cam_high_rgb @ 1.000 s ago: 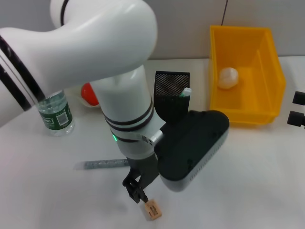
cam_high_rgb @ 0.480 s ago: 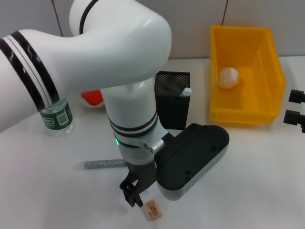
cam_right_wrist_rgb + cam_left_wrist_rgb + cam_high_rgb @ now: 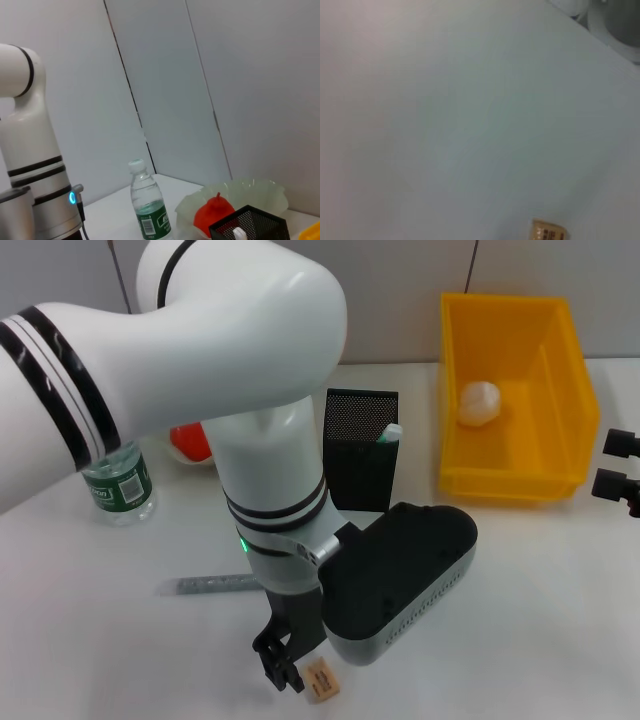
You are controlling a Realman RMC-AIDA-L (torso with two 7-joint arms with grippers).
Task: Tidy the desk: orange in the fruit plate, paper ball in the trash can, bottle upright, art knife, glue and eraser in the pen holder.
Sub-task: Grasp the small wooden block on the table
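Note:
My left gripper [image 3: 279,664] hangs low over the table's front edge, open, just left of the tan eraser [image 3: 322,680] [image 3: 547,233] and not holding it. The grey art knife [image 3: 215,584] lies flat behind it. The bottle [image 3: 118,480] [image 3: 147,210] stands upright at the left. The orange [image 3: 188,440] [image 3: 212,212] rests in the translucent fruit plate [image 3: 255,192]. The glue [image 3: 390,432] stands in the black mesh pen holder [image 3: 360,445] [image 3: 250,225]. The paper ball [image 3: 478,402] lies in the yellow trash can [image 3: 575,390]. My right gripper [image 3: 618,464] is open at the right edge.
My bulky left arm [image 3: 270,470] hides the table's middle and part of the fruit plate in the head view. A grey wall stands behind the table. The white tabletop [image 3: 540,620] stretches to the right of the eraser.
My left gripper has come down and slightly toward the front edge, ending close beside the eraser. The eraser and the knife stayed put; the right arm crept slightly left.

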